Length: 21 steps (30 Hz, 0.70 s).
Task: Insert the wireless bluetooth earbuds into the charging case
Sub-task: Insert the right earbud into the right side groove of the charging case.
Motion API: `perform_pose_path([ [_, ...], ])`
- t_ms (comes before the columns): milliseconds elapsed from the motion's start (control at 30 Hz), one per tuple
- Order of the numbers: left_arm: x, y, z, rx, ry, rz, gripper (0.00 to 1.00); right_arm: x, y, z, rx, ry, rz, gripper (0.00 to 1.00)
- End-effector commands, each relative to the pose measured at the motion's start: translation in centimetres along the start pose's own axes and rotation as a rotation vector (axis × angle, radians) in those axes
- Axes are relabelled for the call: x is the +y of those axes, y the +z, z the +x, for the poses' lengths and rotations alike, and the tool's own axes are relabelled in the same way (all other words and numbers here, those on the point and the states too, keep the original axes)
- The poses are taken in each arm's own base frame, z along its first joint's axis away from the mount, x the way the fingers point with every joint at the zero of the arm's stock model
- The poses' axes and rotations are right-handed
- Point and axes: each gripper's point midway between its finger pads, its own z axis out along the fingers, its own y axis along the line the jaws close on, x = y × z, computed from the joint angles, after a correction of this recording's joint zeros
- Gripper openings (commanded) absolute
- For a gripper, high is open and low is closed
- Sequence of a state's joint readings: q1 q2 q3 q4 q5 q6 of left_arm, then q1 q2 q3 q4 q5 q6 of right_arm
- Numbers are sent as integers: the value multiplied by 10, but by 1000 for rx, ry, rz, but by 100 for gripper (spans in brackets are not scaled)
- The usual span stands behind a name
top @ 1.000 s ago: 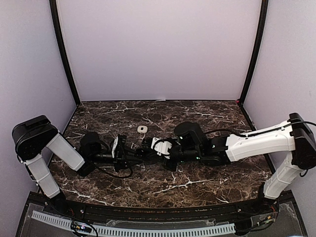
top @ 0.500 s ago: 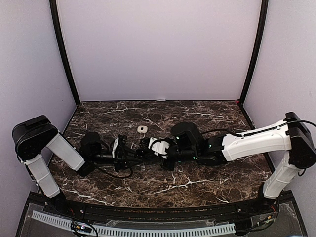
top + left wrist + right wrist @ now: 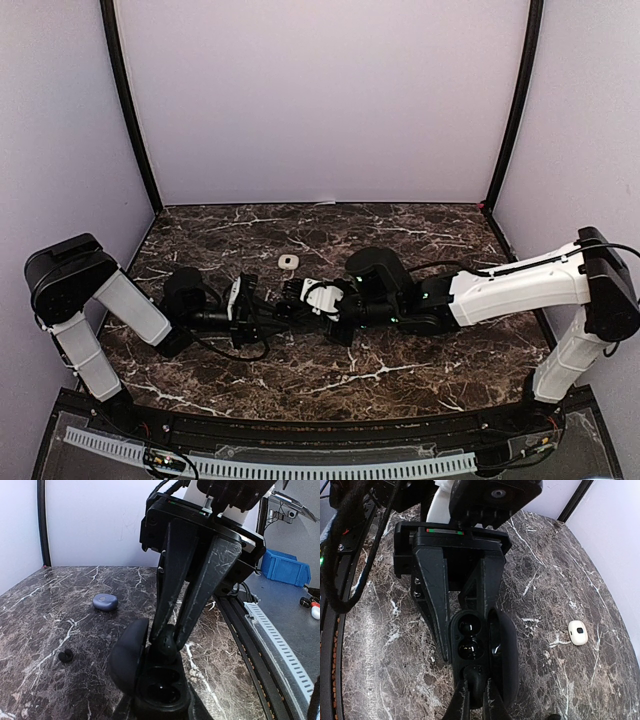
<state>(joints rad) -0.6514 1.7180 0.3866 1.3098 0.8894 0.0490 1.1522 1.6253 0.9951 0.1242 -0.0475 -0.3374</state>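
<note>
Earbud point(image 3: 476, 676), dark and tiny, is pinched between the narrow jaws of the right gripper point(image 3: 169, 636), just over the open charging case point(image 3: 160, 692). The left gripper point(image 3: 465, 625) has its jaws closed on the body of this case and holds it steady. The lid point(image 3: 127, 655) is thrown back to one side, so that the two wells point(image 3: 469, 639) face the bud. I judge this is why one arm holds and the other places: the small case would slide if it were pushed alone. The bud is at the edge of the wells and not yet seated. Well apart from both jaws, on the table point(image 3: 40, 610), lie a loose dark bud point(image 3: 65, 655), a blue-grey case point(image 3: 105, 601) and a white case point(image 3: 577, 632).
</note>
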Motion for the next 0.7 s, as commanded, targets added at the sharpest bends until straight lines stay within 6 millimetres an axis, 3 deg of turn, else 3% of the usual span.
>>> perform_pose_path([
  [0, -2, 2, -16, -34, 54, 14, 0, 0, -4, -5, -11, -2, 19, 4],
  [200, -2, 2, -16, -33, 54, 16, 0, -2, -5, -3, 0, -3, 29, 1],
  [667, -1, 3, -15, -30, 52, 13, 0, -2, -4, 0, 29, -19, 32, 4],
])
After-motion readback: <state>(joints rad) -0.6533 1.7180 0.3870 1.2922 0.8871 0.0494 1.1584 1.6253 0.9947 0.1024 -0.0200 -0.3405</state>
